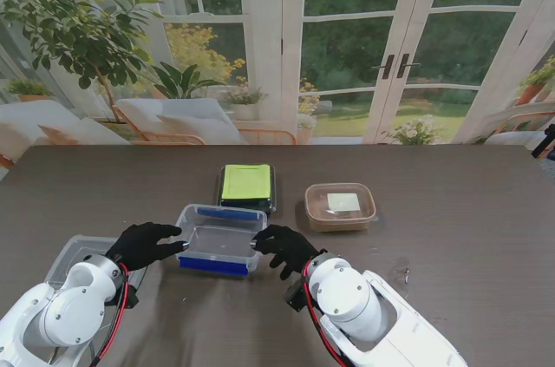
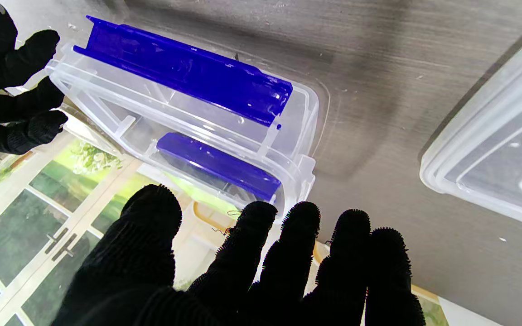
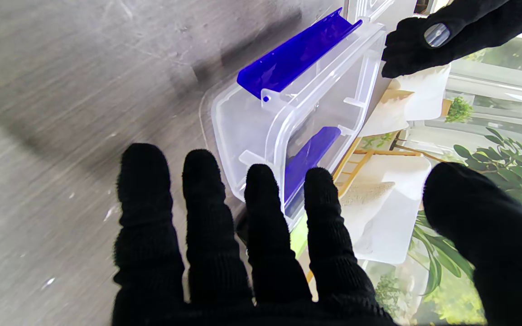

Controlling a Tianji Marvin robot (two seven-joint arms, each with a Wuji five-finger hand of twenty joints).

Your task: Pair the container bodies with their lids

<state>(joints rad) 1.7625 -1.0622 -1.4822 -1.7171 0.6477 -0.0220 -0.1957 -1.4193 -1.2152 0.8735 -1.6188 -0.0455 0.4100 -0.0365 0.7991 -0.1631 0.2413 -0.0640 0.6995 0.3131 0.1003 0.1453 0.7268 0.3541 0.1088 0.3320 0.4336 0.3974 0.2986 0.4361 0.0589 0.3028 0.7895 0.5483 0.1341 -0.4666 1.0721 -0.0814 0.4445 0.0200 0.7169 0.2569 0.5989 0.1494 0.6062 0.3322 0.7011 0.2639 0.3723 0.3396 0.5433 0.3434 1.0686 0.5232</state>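
Container flanked by two hands

Container body (image 1: 221, 241), clear plastic with blue latches, sits on the dark surface (image 1: 451, 245) near the middle of the stand's view, close to me. The left robot hand (image 1: 146, 245) is at its 9 o'clock end, fingers spread and holding nothing, tips at or just beside the wall; the right robot hand (image 1: 284, 248) is at its 3 o'clock end, likewise spread and empty. Whether either touches is hard to tell. A clear lid (image 1: 76, 256) lies at 9 o'clock, partly under the left arm. At 12 o'clock sits a dark box with a green lid (image 1: 247, 186), at 2 o'clock a brown tub (image 1: 340, 207), already lidded.

Risks, as I judge them: uneven pressure from the ends could tip or skid the light box; a loose blue latch could snag a finger; the left arm could drag the lid.

No brand or writing is readable.
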